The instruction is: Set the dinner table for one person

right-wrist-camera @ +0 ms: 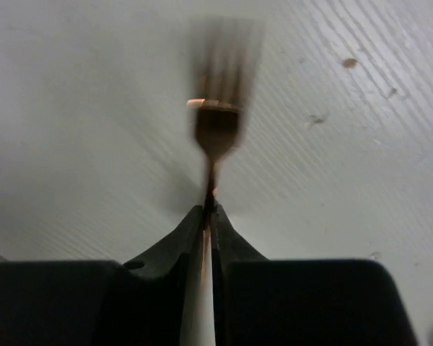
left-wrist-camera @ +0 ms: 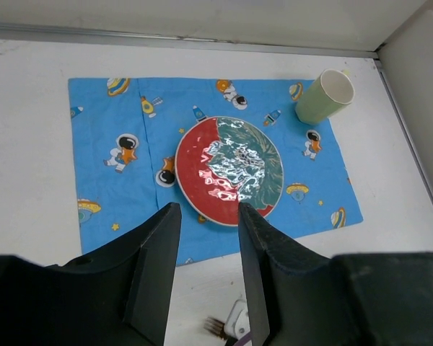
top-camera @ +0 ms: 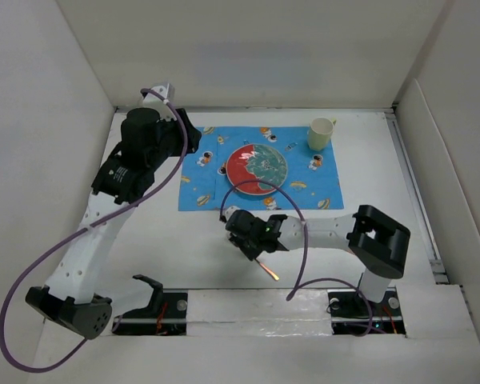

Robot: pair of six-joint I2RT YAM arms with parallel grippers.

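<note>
surface: white table [top-camera: 184,248], boxed in by white walls [top-camera: 32,96]; it lies beneath both grippers.
left arm [top-camera: 88,248]: rises from its base and bends high, wrist tipped down toward the mat.
left gripper [left-wrist-camera: 207,209]: fingers spread, nothing between them.
right arm [top-camera: 328,232]: elbow folded near its base, forearm stretched low and leftward over the table.
right gripper [right-wrist-camera: 209,213]: pinching the handle of a fork [right-wrist-camera: 216,130]; the tines point ahead of it over bare table, blurred.
mat [left-wrist-camera: 115,122]: blue, astronaut print; ahead of and below the left gripper, just beyond the right gripper.
plate [left-wrist-camera: 231,169]: red and green, glossy, on the mat's middle, straight ahead of the left gripper.
cup [left-wrist-camera: 325,97]: pale green, upright at the mat's far corner, ahead and right of the left gripper.
</note>
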